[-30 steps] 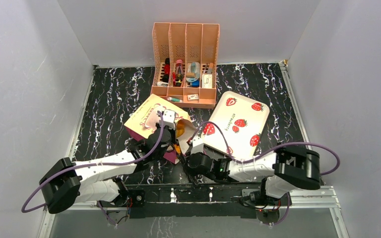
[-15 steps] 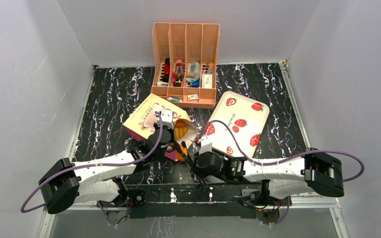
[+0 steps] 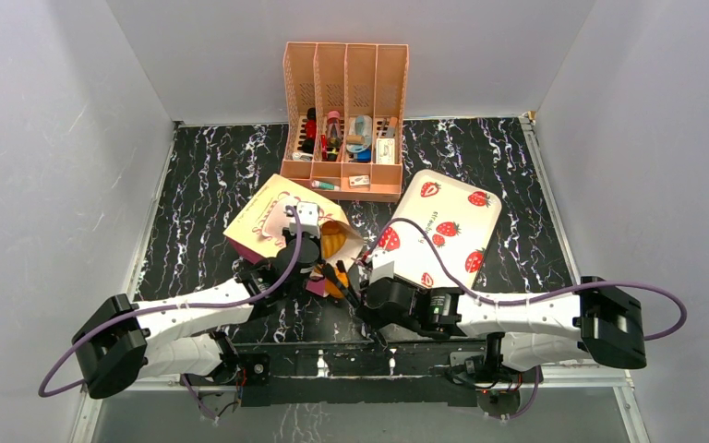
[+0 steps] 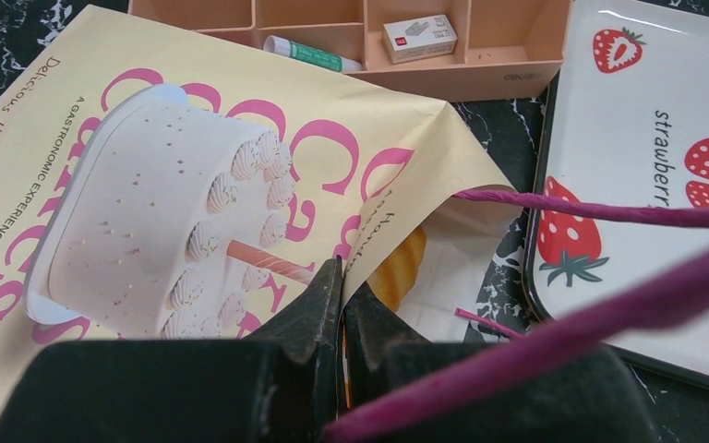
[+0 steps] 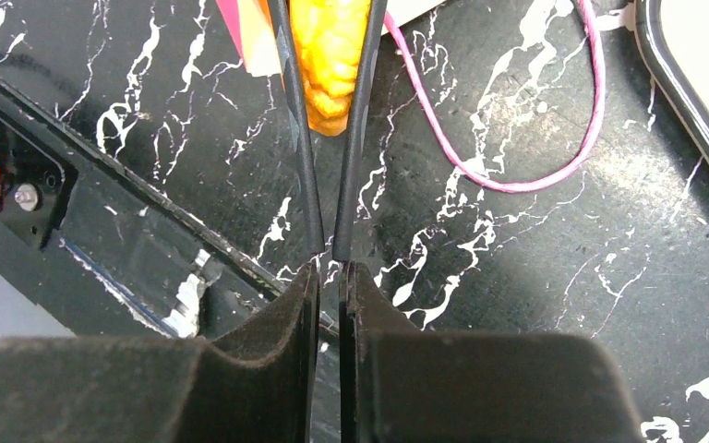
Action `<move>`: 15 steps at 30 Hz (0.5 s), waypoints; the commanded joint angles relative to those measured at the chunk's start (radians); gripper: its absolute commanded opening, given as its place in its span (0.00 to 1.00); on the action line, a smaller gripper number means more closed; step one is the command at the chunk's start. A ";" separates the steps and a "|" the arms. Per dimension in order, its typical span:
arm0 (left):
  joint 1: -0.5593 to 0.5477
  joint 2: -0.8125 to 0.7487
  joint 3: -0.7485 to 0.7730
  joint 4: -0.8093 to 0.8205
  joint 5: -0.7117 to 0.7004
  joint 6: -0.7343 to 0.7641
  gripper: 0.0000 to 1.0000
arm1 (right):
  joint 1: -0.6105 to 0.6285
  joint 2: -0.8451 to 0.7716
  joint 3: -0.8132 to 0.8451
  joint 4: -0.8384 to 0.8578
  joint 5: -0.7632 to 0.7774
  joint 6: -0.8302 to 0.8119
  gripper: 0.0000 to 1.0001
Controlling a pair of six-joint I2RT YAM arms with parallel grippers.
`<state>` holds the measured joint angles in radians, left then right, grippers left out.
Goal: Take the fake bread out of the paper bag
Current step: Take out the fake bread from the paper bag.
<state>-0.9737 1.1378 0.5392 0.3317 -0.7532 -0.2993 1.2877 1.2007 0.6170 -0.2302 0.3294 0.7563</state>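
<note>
The paper bag (image 3: 268,217) lies on its side with its mouth towards the right; it also shows in the left wrist view (image 4: 148,138). My left gripper (image 3: 309,235) (image 4: 342,286) is shut on the upper paper edge of the mouth. A golden loaf (image 3: 334,242) (image 4: 397,268) shows inside the mouth. My right gripper (image 3: 358,284) (image 5: 330,272) is shut on black tongs (image 5: 365,138). The tong arms clasp an orange piece of fake bread (image 5: 330,55) (image 3: 334,286) just outside the bag, over the dark table.
A strawberry-print tray (image 3: 443,231) (image 4: 646,138) lies right of the bag. The peach file organiser (image 3: 343,120) (image 4: 351,46) stands behind it. A pink cord handle (image 5: 535,138) loops on the table. The table's metal front rail (image 5: 102,212) is close to the tongs.
My right gripper has risen a little by the bag's mouth, its elbow swinging right. My left gripper has shifted the bag's edge slightly back and left.
</note>
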 commanded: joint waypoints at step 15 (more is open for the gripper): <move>0.045 -0.064 0.107 -0.155 -0.091 0.022 0.00 | -0.010 -0.058 0.193 -0.132 0.059 -0.081 0.00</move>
<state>-0.9474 1.1278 0.6094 0.2184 -0.7822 -0.2935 1.2865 1.1976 0.7521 -0.3515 0.3347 0.6811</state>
